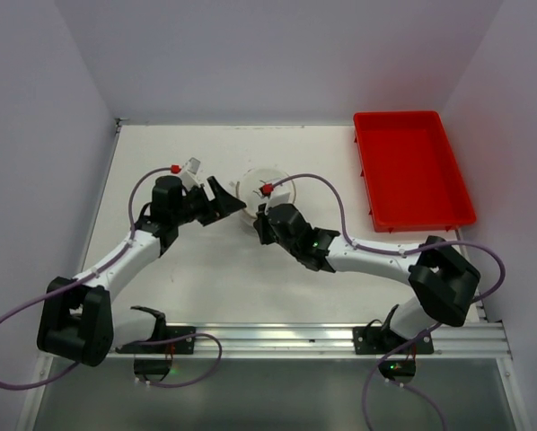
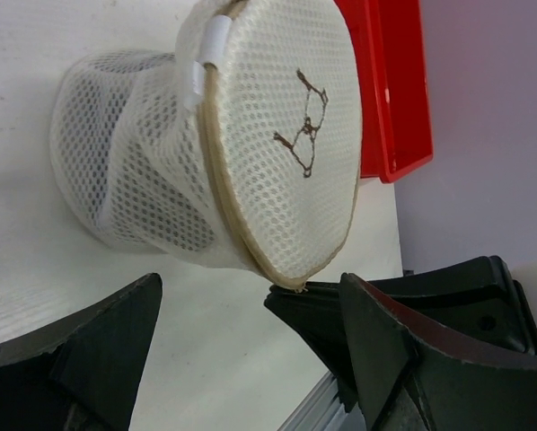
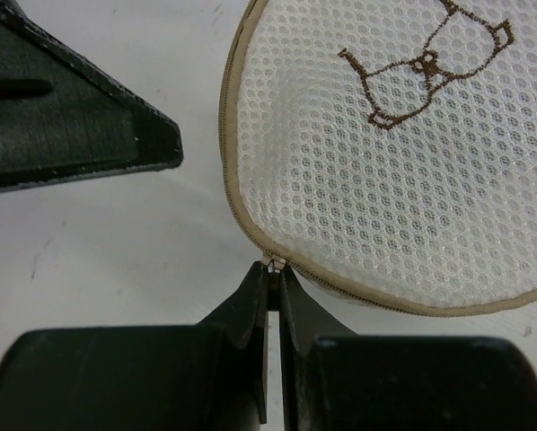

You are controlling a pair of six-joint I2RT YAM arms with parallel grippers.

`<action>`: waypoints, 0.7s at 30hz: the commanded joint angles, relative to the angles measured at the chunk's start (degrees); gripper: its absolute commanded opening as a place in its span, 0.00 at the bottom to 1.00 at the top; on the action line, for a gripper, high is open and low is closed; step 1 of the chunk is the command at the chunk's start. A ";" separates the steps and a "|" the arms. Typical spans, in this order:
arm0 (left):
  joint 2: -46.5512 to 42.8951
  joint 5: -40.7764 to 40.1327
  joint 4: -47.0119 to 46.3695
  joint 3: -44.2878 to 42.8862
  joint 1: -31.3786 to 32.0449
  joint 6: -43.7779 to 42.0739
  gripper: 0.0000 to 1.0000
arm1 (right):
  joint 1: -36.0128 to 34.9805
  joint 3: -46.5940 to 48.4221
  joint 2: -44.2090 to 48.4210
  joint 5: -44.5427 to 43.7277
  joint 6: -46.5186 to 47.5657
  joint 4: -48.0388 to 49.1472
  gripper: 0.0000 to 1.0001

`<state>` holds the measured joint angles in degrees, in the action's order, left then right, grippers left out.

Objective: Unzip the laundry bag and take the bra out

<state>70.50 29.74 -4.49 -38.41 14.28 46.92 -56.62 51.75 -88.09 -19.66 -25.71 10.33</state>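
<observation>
laundry bag [image 2: 277, 162] cream-white honeycomb mesh, tan rim, brown line-drawn print on lid; tray [image 1: 412, 171] red; table [image 1: 215, 278] white.

No words, numbers or brand marks legible anywhere. Only marking: small brown line figure [image 2: 303, 126], stitched or printed, on mesh lid [image 3: 412, 180] of laundry bag [image 2: 134, 162]. Reads as cartoon-style outline, not lettering. Seen in both wrist views; too small to make out from above.
</observation>
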 commanded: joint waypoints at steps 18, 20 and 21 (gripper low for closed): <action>5.61 1.11 -16.07 1.68 2.86 8.81 0.65 | -1.30 4.06 -0.85 2.34 -1.27 3.03 0.00; 6.05 1.37 -16.42 1.85 2.94 8.98 0.61 | -1.39 3.98 -0.85 2.61 -1.71 3.64 0.00; 6.23 1.64 -16.95 2.03 2.94 9.07 0.59 | -1.56 3.89 -0.85 2.61 -1.79 3.82 0.00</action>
<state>75.90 30.24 -17.58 -36.62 16.91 54.94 -57.74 53.15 -89.32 -17.96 -26.37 11.62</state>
